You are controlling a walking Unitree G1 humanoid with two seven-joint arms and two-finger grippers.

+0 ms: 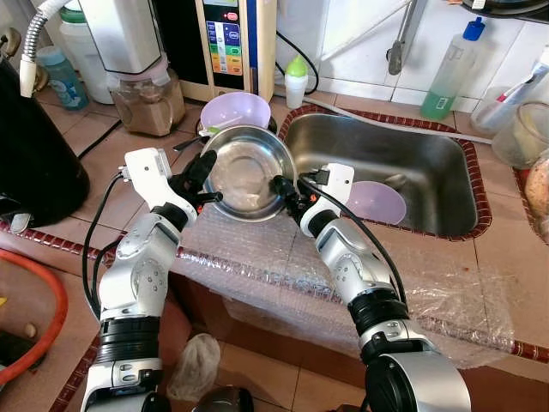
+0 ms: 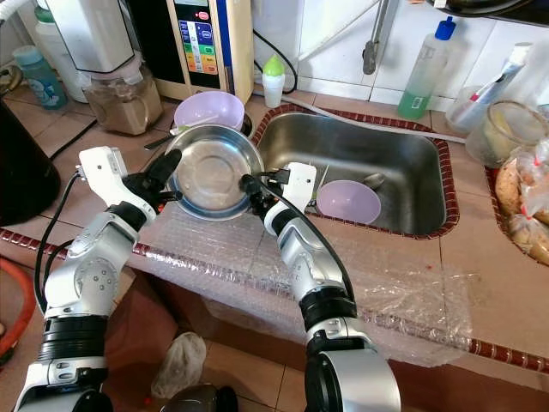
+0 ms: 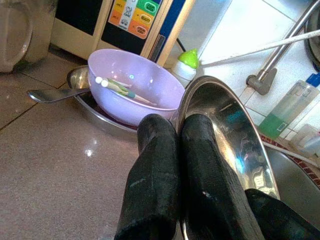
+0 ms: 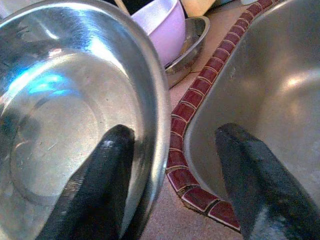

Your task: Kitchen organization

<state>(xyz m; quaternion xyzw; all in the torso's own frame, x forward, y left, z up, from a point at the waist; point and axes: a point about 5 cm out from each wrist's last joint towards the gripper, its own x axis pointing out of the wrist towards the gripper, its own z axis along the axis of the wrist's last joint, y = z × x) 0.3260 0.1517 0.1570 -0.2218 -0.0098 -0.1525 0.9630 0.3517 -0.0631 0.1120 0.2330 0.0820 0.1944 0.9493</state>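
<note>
The steel bowl (image 1: pixel 249 172) is held tilted above the bench (image 1: pixel 103 163), just left of the sink (image 1: pixel 386 172), its open face turned toward the robot and its far rim close to the purple bowl (image 1: pixel 234 109) that sits nested in another steel dish behind it. It lies between the 2 grippers, so neither arm is nearer; each meets an opposite edge.

The left gripper (image 1: pixel 204 176) grips the bowl's left rim. In the left wrist view its jaws are pressed close together with the thin rim between them, 1 finger (image 3: pixel 155 180) outside the wall and the other inside.

The right gripper (image 1: pixel 286 190) is at the right rim. In the right wrist view its jaws stand spread, 1 finger (image 4: pixel 100 175) inside the bowl against the wall and the other (image 4: pixel 250 180) well outside, over the sink's basin. It probably only steadies the rim rather than pinching it, though the contact is hard to judge.

The sink lies to the right of the bowl, with a second purple bowl (image 1: pixel 375 202) in its basin. Any move that way would need the right jaws to close first, since the left gripper alone carries the load now.
</note>
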